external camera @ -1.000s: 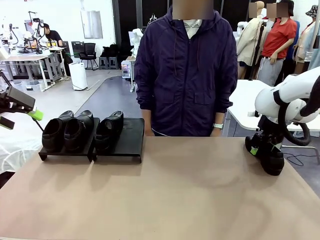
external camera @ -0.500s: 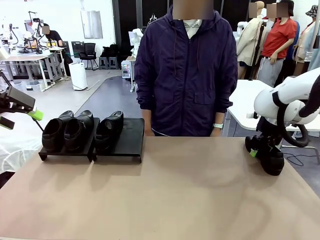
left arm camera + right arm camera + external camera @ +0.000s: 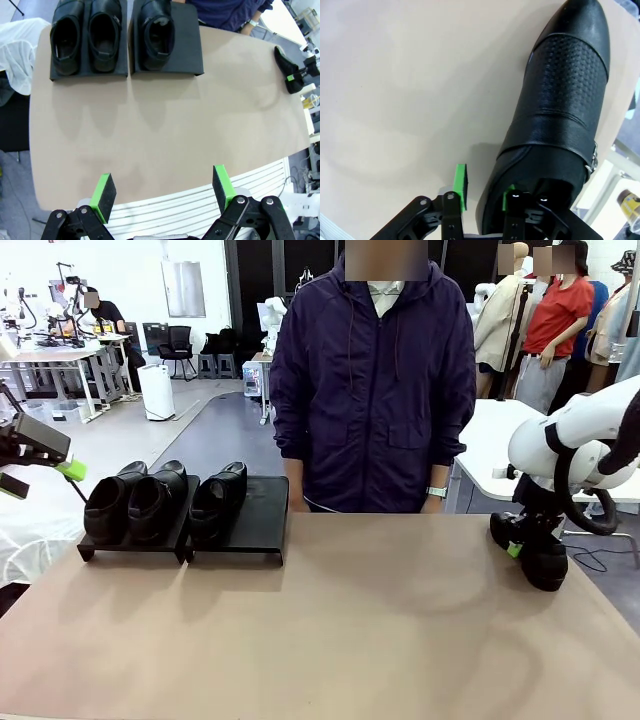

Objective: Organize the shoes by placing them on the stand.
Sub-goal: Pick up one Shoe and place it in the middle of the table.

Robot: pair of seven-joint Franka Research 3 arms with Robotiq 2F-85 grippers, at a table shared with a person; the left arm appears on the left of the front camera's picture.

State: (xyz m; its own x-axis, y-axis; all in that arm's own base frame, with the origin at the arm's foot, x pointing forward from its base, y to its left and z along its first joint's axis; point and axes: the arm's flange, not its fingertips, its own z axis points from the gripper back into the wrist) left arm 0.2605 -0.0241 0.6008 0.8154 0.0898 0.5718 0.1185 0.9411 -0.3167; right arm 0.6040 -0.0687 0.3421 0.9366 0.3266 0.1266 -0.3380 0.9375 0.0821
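The tan tabletop (image 3: 330, 630) carries everything, with a person in a dark hooded jacket (image 3: 372, 390) standing at its far edge.

Two matte-black stand platforms sit side by side, touching, at the far left of the tabletop. The left platform (image 3: 178, 535) holds two shoes; the right platform (image 3: 262, 520) holds one on its left half, its right half bare. There are four shoes in all, alike: black, slightly glossy leather slip-ons with rounded toes. On the left platform stand the outer shoe (image 3: 107, 505) and, just beside it, the inner shoe (image 3: 152, 500); the third shoe (image 3: 215, 500) stands on the right platform. All three point toes away from the robot. The fourth shoe (image 3: 540, 555) lies near the tabletop's far right edge, well apart from the stand. In the right wrist view it shows a perforated panel over the toe, a strap across the instep and a small metal buckle at the side.

The right end effector (image 3: 485, 197) is down at the fourth shoe's heel end, its fingers partly closed astride the shoe's side wall, one green pad (image 3: 461, 185) outside and one inside the opening; whether they press the leather yet I cannot tell. The left end effector (image 3: 162, 195) hangs above the tabletop's near edge, fingers spread wide, holding nothing.
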